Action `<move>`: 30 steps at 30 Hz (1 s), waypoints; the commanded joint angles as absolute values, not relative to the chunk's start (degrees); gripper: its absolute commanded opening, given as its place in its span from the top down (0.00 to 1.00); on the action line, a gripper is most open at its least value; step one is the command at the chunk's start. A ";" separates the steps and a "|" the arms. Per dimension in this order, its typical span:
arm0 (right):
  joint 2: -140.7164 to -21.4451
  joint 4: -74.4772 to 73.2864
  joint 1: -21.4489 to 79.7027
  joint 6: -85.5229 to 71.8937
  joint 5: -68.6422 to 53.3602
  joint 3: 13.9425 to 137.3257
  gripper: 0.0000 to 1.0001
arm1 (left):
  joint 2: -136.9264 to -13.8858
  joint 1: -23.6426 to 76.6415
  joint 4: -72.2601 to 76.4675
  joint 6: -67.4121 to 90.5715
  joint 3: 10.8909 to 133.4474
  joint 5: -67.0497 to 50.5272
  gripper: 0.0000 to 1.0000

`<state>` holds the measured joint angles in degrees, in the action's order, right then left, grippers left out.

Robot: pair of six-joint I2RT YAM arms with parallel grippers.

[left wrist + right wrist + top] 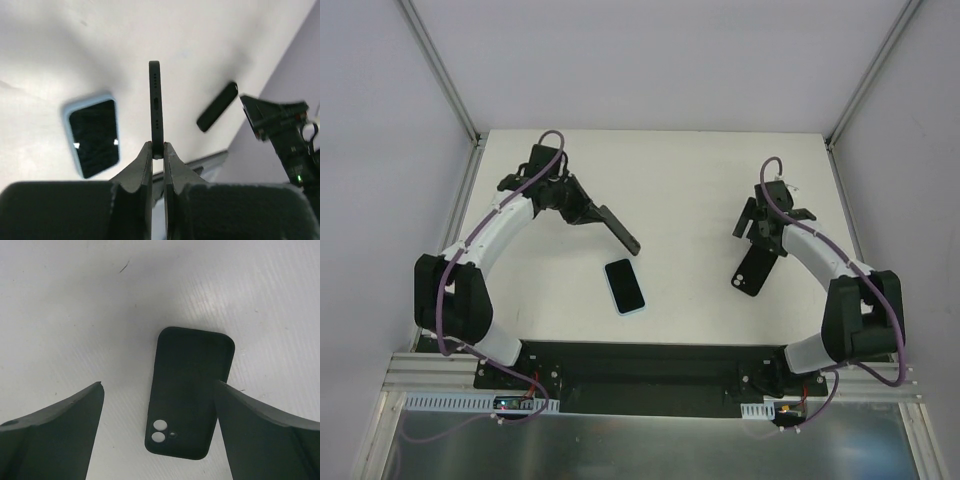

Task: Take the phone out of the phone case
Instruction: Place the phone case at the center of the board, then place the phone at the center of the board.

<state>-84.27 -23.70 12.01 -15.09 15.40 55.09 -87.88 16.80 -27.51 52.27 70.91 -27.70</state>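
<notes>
My left gripper (595, 212) is shut on one end of a bare black phone (618, 230) and holds it above the table. In the left wrist view the phone (156, 105) stands edge-on, clamped between the fingers of that gripper (157, 150). An empty black phone case (751, 271) lies flat on the table at the right. In the right wrist view the white table shows through the camera holes of the case (190, 390). My right gripper (761, 243) hovers over it, open and empty, and its jaws (159, 383) stand wide to either side of the case.
A second phone in a light-blue case (625, 286) lies screen up in the middle of the table, between the arms; it also shows in the left wrist view (93, 135). The white table (690, 180) has frame posts at its back corners.
</notes>
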 commanded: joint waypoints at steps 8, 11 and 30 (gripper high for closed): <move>-66.46 -24.70 11.08 -16.70 14.43 46.07 0.05 | -92.54 4.75 -37.43 40.54 85.12 -15.56 1.00; -61.10 -27.50 11.16 -16.17 13.19 44.04 0.05 | -100.79 4.13 -48.05 37.63 98.46 -11.18 1.00; -43.59 -37.88 11.16 -16.00 8.09 35.86 0.04 | -129.37 0.35 -55.55 35.51 122.26 -34.71 1.00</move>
